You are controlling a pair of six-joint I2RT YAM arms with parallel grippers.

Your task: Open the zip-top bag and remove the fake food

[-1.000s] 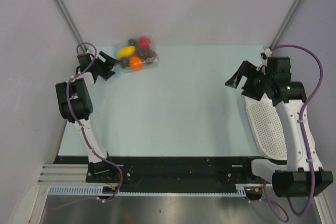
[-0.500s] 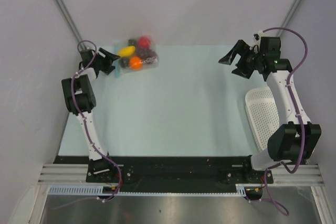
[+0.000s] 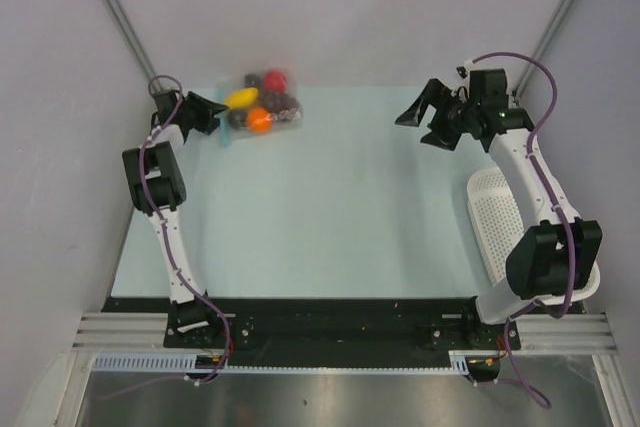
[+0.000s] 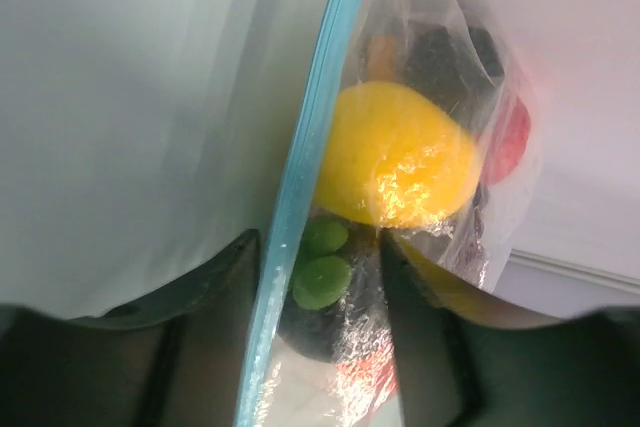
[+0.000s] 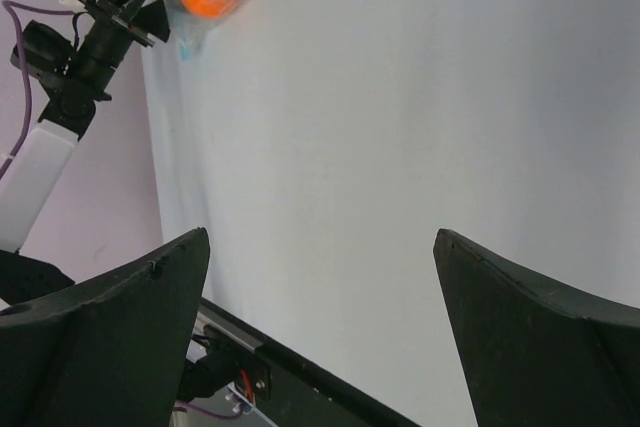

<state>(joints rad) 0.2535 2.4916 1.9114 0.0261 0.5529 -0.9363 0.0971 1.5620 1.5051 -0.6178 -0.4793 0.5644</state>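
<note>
Near edge: the two arm bases sit on a black rail (image 3: pixel 330 332) along the table's front – left arm on the left, right arm on the right.
Basket: a white perforated plastic basket (image 3: pixel 495 222) lies at the table's right edge, partly under the right arm.
Table: pale green top (image 3: pixel 330 217); a broad bare stretch of it runs between the two grippers, and from the front rail to the far edge.
Right gripper: the right gripper (image 3: pixel 420 127) is over the far right part of the table, well apart from the bag. Its jaws are spread wide and grasp nothing; the wrist view shows table surface and part of the black rail between its fingers (image 5: pixel 110 327).
Left gripper: the left gripper (image 3: pixel 216 115) is at the far left corner, level with the bag's left edge. Its jaws are parted and stand either side of the zip strip without clamping it.
Zip-top bag: the zip-top bag (image 3: pixel 265 102) lies in the far left corner, close to the table's far edge and the wall. Its teal-blue zip strip (image 4: pixel 300 197) faces the left gripper and runs up between that gripper's fingers (image 4: pixel 200 287).
Fake food: all inside the bag – a yellow oblong (image 4: pixel 400 157), an orange ball (image 3: pixel 259 120), a red ball (image 3: pixel 275 78), dark pieces (image 3: pixel 282 102) and small green pieces (image 4: pixel 322 267) just beside the strip.
Walls: pale lilac walls (image 3: pixel 350 7) close in behind the table and on both sides.
</note>
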